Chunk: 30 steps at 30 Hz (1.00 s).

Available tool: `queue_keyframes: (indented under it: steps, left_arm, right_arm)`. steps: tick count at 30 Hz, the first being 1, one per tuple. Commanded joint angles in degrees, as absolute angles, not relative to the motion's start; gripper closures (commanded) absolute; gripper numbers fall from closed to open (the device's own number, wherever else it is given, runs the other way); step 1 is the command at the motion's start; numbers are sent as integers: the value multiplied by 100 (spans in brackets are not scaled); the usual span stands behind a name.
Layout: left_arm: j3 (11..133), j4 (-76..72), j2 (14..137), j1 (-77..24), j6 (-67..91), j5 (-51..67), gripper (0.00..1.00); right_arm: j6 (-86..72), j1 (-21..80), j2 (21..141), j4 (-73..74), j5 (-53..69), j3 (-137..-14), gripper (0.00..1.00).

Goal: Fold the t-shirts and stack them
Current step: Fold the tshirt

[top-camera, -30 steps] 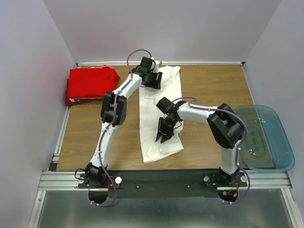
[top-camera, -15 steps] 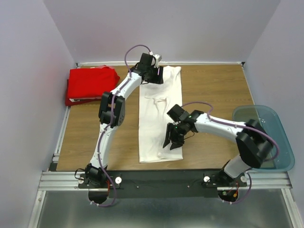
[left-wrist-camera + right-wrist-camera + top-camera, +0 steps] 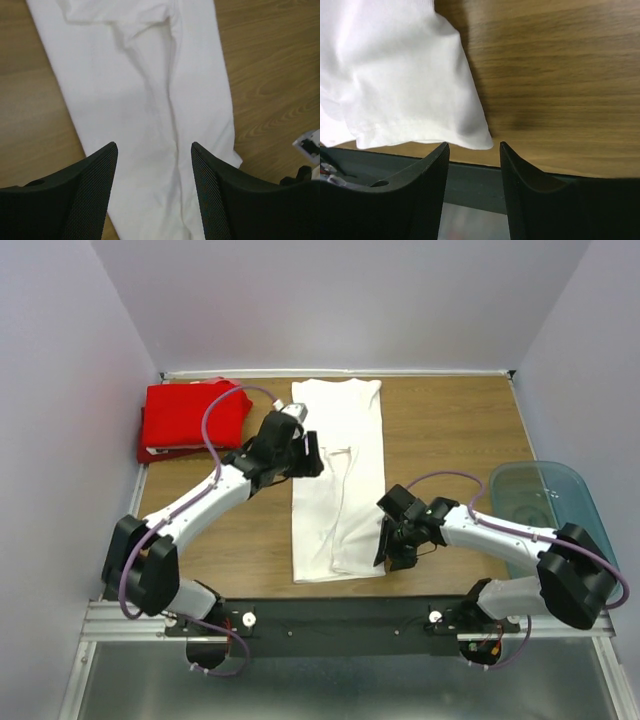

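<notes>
The wood-grain bench (image 3: 450,440) fills the middle of the top view between pale walls. The left arm (image 3: 200,505), white with black joints and a looped purple cable, stretches raised from the lower left up toward the centre, with its wrist over the left edge of the long white cloth t-shirt (image 3: 350,420). The left arm's jaws stand wide apart with nothing between them; in the left wrist view their black mesh-textured pads (image 3: 95,190) frame the shirt from above.

The right arm (image 3: 500,535) lies low from the lower right toward the centre and ends just beside the shirt's lower right corner. The right arm's jaws are parted around bare bench and grip nothing, with that soft hemmed corner (image 3: 480,140) just off their tips.

The white t-shirt lies flat as a narrow strip from the upper centre down to the near edge, and a crease runs along it. The translucent blue-tinted plastic tub (image 3: 590,540), with rounded corners, sits at the right edge. The plain bright red t-shirt (image 3: 190,415) lies folded at the upper left.
</notes>
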<state>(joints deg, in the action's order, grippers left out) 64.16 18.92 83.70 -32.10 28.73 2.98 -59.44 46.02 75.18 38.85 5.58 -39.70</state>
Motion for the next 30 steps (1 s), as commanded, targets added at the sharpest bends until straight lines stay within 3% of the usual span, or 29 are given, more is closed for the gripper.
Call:
queue_keyframes:
  steps: [1, 9, 16, 30]
  left_arm:
    - [5179, 1898, 7343, -3304, 3910, -220, 32]
    - [4044, 2487, 6258, -3778, 4869, -378, 32]
    - [4017, 3120, 6381, -4236, 5308, -571, 32]
    - [3656, 3647, 5950, -4605, 5941, -686, 32]
  right_arm:
    - [-5643, 4597, 7708, 3920, -139, -4131, 47]
    - [-5545, 4597, 7507, 3911, -88, -3719, 48]
    - [-5555, 4597, 6908, 3911, 290, -3516, 48]
    - [-5432, 4614, 7453, 3736, 589, -3691, 52]
